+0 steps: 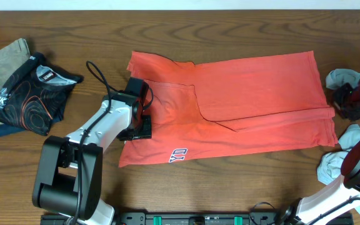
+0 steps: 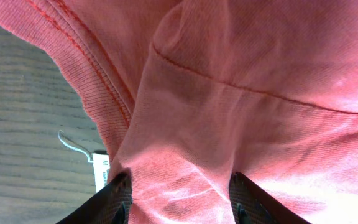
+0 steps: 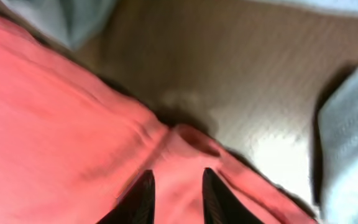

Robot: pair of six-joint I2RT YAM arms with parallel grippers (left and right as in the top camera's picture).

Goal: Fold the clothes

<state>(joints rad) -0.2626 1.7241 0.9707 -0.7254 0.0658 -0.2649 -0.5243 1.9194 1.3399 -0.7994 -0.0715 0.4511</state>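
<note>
The clothes in play are a coral-red tee (image 1: 255, 94) spread across the middle of the table, its top half folded down and white-edged navy lettering at its front hem. My left gripper (image 1: 146, 114) sits on the tee's left end. In the left wrist view a raised bunch of red fabric (image 2: 185, 155) fills the gap between its two fingers (image 2: 120, 199), but the left gripper (image 2: 179, 186) is still half open around it. My right gripper (image 1: 337, 103) is at the tee's right edge. The blurred right wrist view shows that gripper (image 3: 178, 177) with fingers apart over a red fold (image 3: 188, 140).
Light grey-blue tees lie crumpled at the right edge (image 1: 341, 78) and lower right (image 1: 336, 164). A black patterned garment (image 1: 33, 90) rests on beige cloth (image 1: 2, 56) at the far left. A black cable (image 1: 99, 74) loops above the left arm. A white label (image 2: 101, 171) shows beside the tee.
</note>
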